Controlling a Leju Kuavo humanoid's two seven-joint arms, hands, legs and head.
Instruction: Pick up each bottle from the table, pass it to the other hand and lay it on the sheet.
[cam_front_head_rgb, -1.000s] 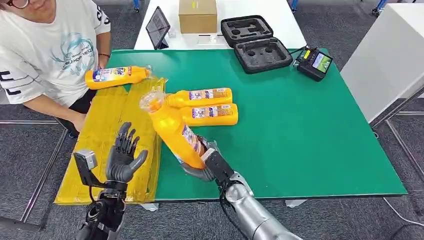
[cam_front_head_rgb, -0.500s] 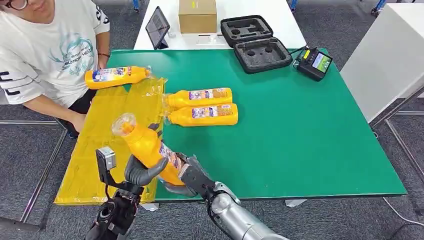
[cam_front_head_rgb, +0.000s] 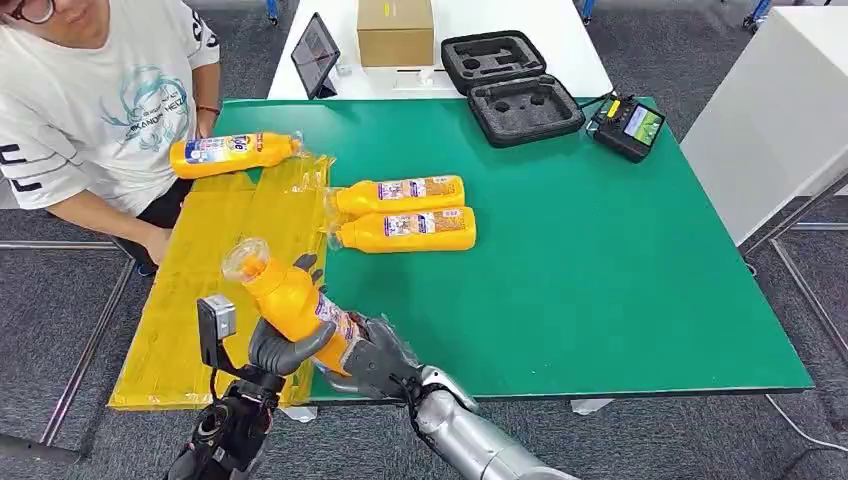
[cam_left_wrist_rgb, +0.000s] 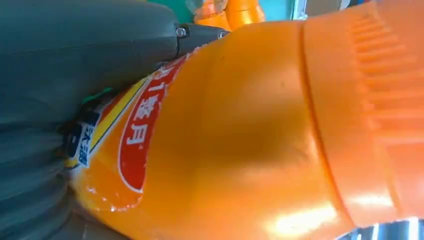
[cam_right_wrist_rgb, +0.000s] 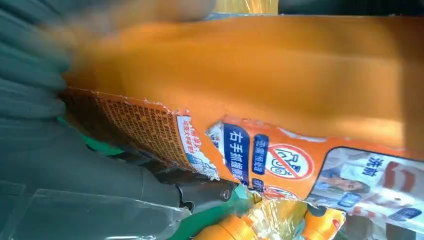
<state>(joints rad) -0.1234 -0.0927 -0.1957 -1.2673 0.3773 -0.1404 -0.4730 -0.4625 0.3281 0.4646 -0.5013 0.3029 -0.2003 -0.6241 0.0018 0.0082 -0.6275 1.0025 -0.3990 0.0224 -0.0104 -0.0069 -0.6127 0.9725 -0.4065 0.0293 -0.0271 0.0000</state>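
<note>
Handing over mid-air now: my left hand (cam_front_head_rgb: 285, 345) wraps the middle of the orange bottle (cam_front_head_rgb: 290, 300), thumb under it, while my right hand (cam_front_head_rgb: 372, 362) grips its base end, so both hands are clamped on it. The bottle is tilted, cap end up and to the far left, held above the near edge of the table (cam_front_head_rgb: 600, 300), right at the border of the yellow sheet (cam_front_head_rgb: 200, 290). From the left wrist I see the thumb (cam_left_wrist_rgb: 85, 55) pressed on the label. Two more bottles (cam_front_head_rgb: 400, 212) lie side by side on the green, untouched. Another bottle (cam_front_head_rgb: 232, 153) lies at the sheet's far end. One bottle is already laid down, so I judge we're early: release right, lay, repeat twice.
</note>
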